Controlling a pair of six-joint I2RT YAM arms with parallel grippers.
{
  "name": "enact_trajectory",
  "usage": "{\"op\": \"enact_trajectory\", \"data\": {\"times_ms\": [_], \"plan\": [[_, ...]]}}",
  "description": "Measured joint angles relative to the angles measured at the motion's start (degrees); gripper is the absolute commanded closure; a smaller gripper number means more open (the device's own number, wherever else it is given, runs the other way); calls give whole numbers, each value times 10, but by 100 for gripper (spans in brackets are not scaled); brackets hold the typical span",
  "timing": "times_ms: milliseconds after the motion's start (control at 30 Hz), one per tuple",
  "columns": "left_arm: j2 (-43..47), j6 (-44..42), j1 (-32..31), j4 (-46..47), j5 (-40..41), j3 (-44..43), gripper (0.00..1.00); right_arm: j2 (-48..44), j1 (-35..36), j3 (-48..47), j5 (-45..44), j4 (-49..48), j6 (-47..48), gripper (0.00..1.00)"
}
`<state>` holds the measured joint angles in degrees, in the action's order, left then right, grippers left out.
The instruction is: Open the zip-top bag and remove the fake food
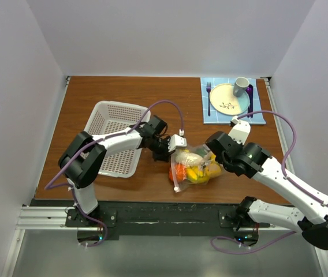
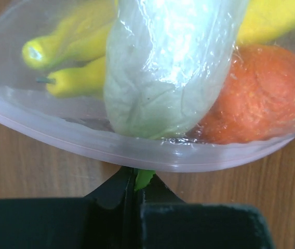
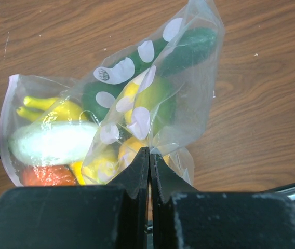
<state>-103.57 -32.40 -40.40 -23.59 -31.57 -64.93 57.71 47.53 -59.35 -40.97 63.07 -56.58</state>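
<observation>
Right gripper (image 3: 148,155) clamped on zip-top bag (image 3: 189,104) plastic, left gripper (image 2: 133,181) pressed shut against pinkish zip strip (image 2: 59,140), hold there unclear, fake food (image 3: 54,142) inside.

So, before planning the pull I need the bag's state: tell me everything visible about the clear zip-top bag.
The clear, crinkly plastic zip-top bag with white spots lies bulging on the brown wooden table, zip apparently open, full of plastic toy fruit. The right gripper's jaws pinch one edge; the left gripper's jaws are shut at the pinkish zip strip, grip unclear.
</observation>
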Motion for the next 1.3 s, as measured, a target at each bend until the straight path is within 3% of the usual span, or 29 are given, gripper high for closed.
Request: {"op": "enact_trajectory", "data": {"times_ms": [200, 367, 533, 800, 1067, 1167, 1233, 1300], "plan": [[21, -31, 11, -54, -3, 0, 100, 0, -1, 6, -1, 2, 0, 100], [76, -65, 78, -111, 6, -4, 100, -2, -29, 6, -2, 3, 5, 100], [123, -92, 144, -175, 12, -55, 100, -18, -83, 6, 1, -2, 27, 100], [176, -104, 170, -208, 18, -115, 100, -19, -93, 39, 5, -15, 35, 100], [205, -124, 352, -209, 38, -118, 100, -25, -93, 54, 15, -18, 38, 100], [209, -130, 401, -193, 52, -83, 84, -30, -93, 54, 16, -19, 38, 100], [212, -134, 406, -184, 63, -41, 82, -31, -93, 54, 17, -21, 39, 100], [212, -133, 403, -177, 70, -2, 73, -31, -93, 54, 19, -23, 40, 100]]}}
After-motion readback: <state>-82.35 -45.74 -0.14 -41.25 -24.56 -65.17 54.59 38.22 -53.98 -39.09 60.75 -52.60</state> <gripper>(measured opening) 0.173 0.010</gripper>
